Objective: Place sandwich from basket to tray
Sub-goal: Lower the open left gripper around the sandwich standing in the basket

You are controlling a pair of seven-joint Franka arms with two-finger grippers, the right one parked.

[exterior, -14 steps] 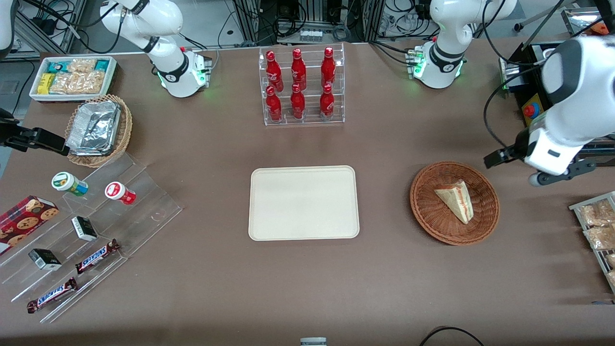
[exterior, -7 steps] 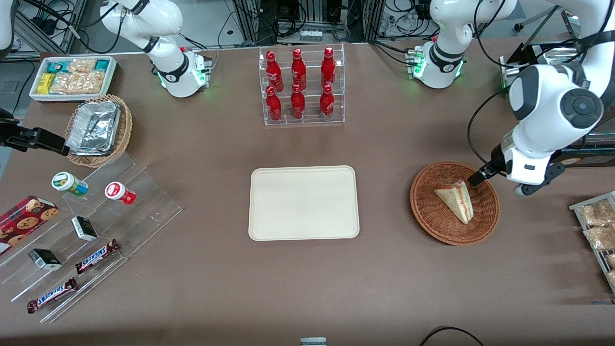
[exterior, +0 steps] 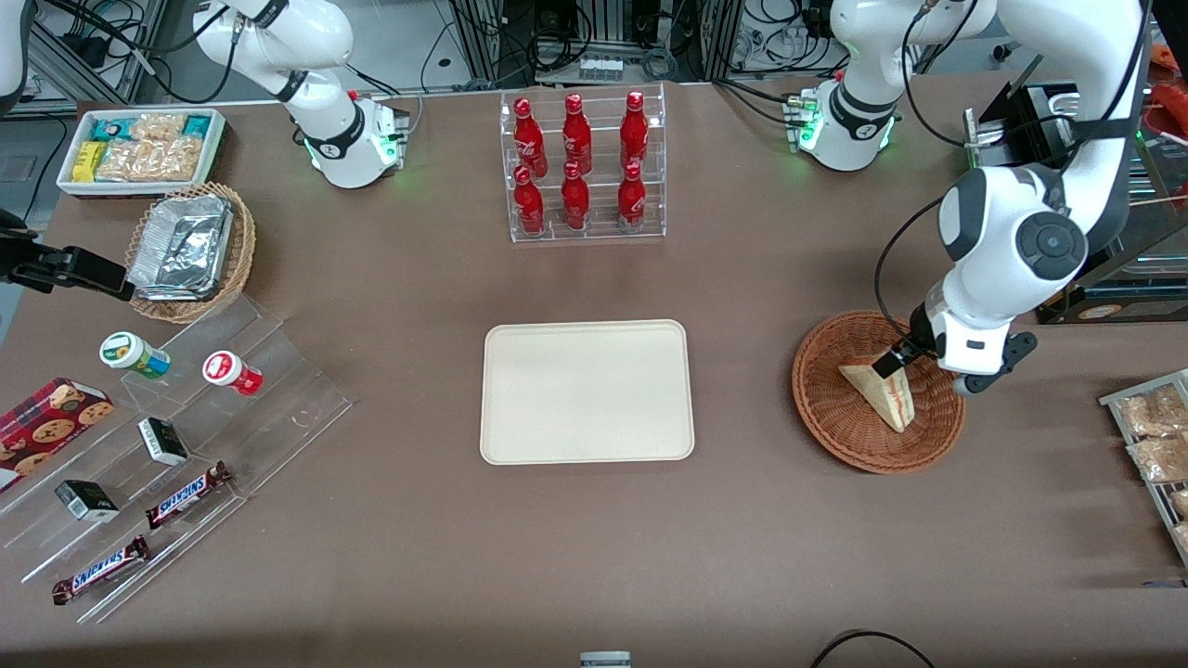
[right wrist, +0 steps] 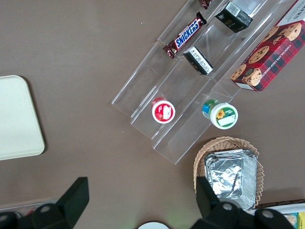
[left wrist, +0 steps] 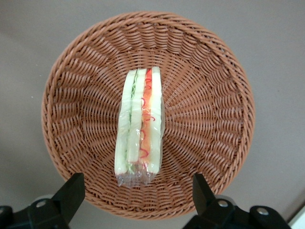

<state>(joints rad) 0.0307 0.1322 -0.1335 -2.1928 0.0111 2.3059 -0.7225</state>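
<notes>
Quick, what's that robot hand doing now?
Hand: open, holding nothing, above the clear-wrapped triangular sandwich in the round reddish-brown wicker basket.

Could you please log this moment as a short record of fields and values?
sandwich: lying in the basket, filling edge up, clear-wrapped
basket: on the table, toward the working arm's end
tray: nothing on it, beside the basket
tool: open, above the basket, fingers still well above the sandwich, not touching it
task state: sandwich not yet gripped
</notes>
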